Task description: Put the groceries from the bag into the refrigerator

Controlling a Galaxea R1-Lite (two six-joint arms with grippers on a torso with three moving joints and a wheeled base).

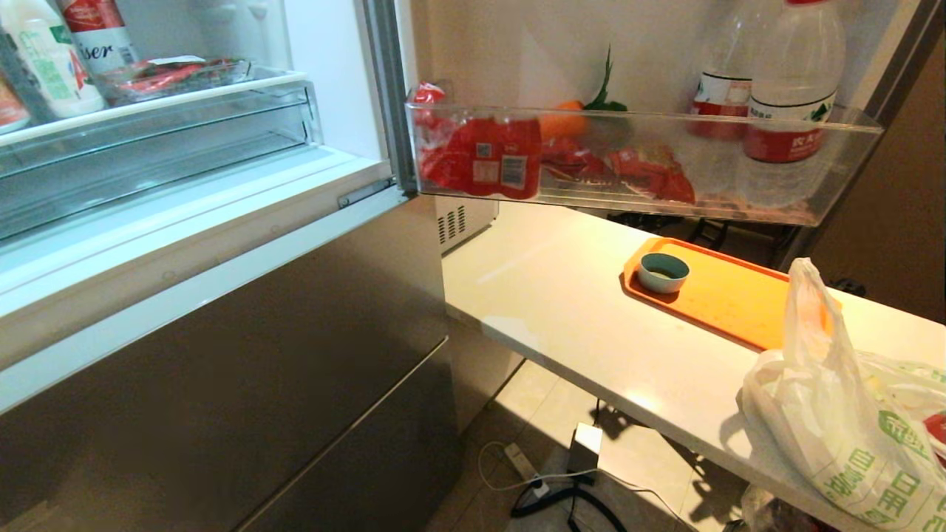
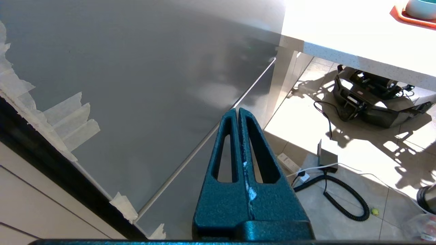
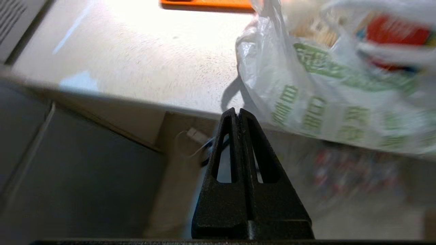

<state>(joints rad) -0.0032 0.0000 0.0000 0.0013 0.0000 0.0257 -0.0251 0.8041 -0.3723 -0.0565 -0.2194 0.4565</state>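
On my far left the tall grey-steel refrigerator (image 1: pixel 222 355) stands with its upper compartment open: white interior, clear shelves, a white bottle with green print (image 1: pixel 46 63) already on one. Its lower doors are closed. My left gripper (image 2: pixel 238 114) hangs low in front of those steel doors with its teal fingers pressed together, holding nothing; I judge it parked.

Moving right, the swung-out door carries a clear plastic door bin (image 1: pixel 813 210) with red packets and two clear water bottles with red labels (image 1: pixel 791 96). Below it runs the pale stone counter (image 1: pixel 562 310), bearing a flat orange tray (image 1: pixel 732 295) with a small teal-rimmed bowl (image 1: pixel 663 272).

Furthest right, on the counter's near edge, sits the crinkly translucent white plastic bag with green characters (image 1: pixel 850 436), slumped, its handles up, groceries inside showing only as blurred red and beige shapes.

My right gripper (image 3: pixel 238 114) is moving below the counter edge, just short of the bag, black fingers clamped shut and empty. I judge the step is reaching in: I should spread the fingers before arriving, come over the rim from above, and take one item without dragging the bag off the edge.
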